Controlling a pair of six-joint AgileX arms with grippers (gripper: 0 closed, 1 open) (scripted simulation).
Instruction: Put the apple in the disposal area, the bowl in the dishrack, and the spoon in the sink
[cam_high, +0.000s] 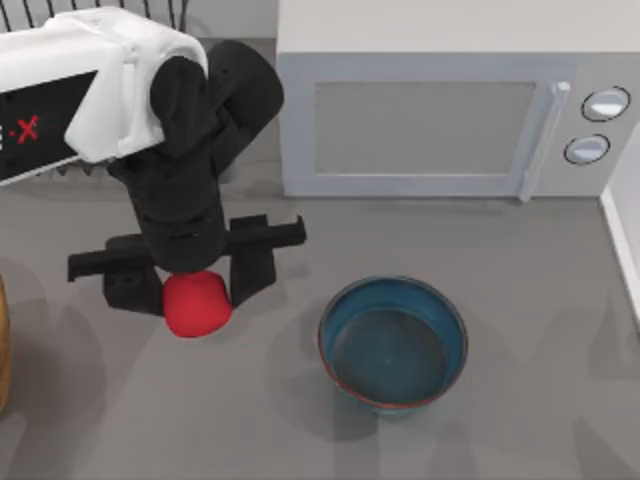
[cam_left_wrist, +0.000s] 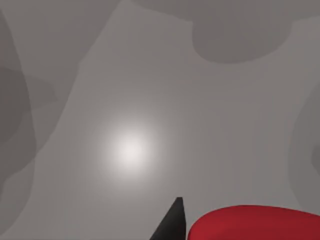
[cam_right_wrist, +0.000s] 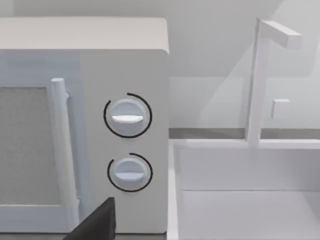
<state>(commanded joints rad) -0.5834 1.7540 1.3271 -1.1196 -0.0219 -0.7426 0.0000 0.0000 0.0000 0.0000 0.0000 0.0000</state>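
My left gripper (cam_high: 190, 297) is shut on the bright-red apple (cam_high: 200, 314), which sits between the two black fingers over the grey counter, left of the bowl. In the left wrist view the apple (cam_left_wrist: 252, 224) lies beside one black fingertip (cam_left_wrist: 172, 224), with bare counter beyond. The teal-blue bowl (cam_high: 393, 343) with its reddish rim stands upright and empty on the counter, apart from the gripper. Black wires of the dishrack (cam_high: 190, 18) show at the back left, behind the arm. The white sink (cam_right_wrist: 250, 205) is beside the microwave. The spoon is out of view. Part of my right gripper (cam_right_wrist: 97, 222) faces the microwave.
A white microwave (cam_high: 440, 110) stands at the back, its knobs (cam_right_wrist: 127, 116) near the sink's rim (cam_high: 622, 235) at the right edge. A white faucet (cam_right_wrist: 260, 75) rises behind the sink. A tan curved edge (cam_high: 3, 350) shows at the left border.
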